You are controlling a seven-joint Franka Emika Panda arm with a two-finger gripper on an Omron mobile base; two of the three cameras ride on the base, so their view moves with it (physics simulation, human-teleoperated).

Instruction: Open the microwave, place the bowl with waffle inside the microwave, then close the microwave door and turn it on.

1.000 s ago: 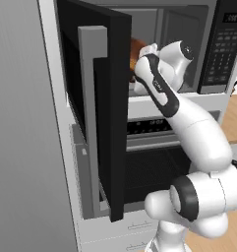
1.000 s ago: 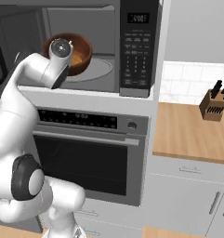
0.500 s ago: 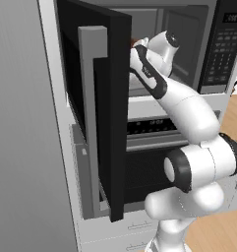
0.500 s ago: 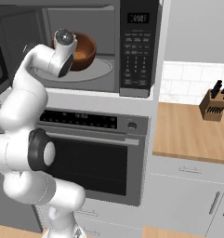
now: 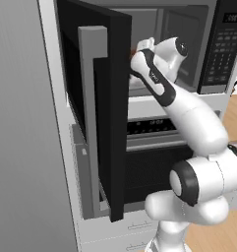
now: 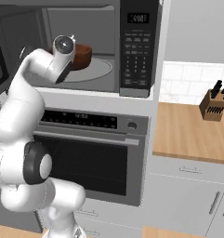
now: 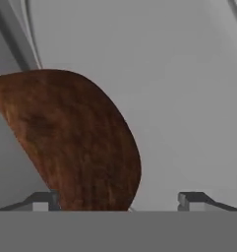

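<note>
The microwave [image 6: 85,46] is a large black built-in box over a steel oven [image 6: 92,158]. Its keypad panel [image 6: 134,51] carries rows of pale key legends and a small lit display at the top, but none of the writing is sharp enough to read. The oven's dark control strip shows small markings too, equally illegible.

The microwave door [image 5: 98,113] stands swung out wide at 9 o'clock of the cavity, a black slab with its tall grey vertical bar handle facing the left base camera. The grey interior lies open, with the round turntable [image 6: 102,70] on its floor.

The white arm reaches up from the base into the cavity mouth. In the hand view the claw [image 7: 119,199] stands wide, its two dark fingertips [image 7: 191,199] set well apart at the lower edge with grey cavity wall showing between them. One tip sits just beside the bowl's lower edge; whether it touches cannot be told. The other tip is well clear of the bowl.

The bowl [image 6: 83,55] rests on the turntable inside the microwave, just beyond the wrist at about 3 o'clock of it in the right base view. In the hand view the bowl [image 7: 75,142] sits at 10 o'clock of the claw's middle. It is small, round and reddish-brown with a mottled, wood-like surface; its contents cannot be seen.

A knife block [image 6: 214,106] stands on the wooden desk [image 6: 192,135] at 3 o'clock of the oven.
</note>
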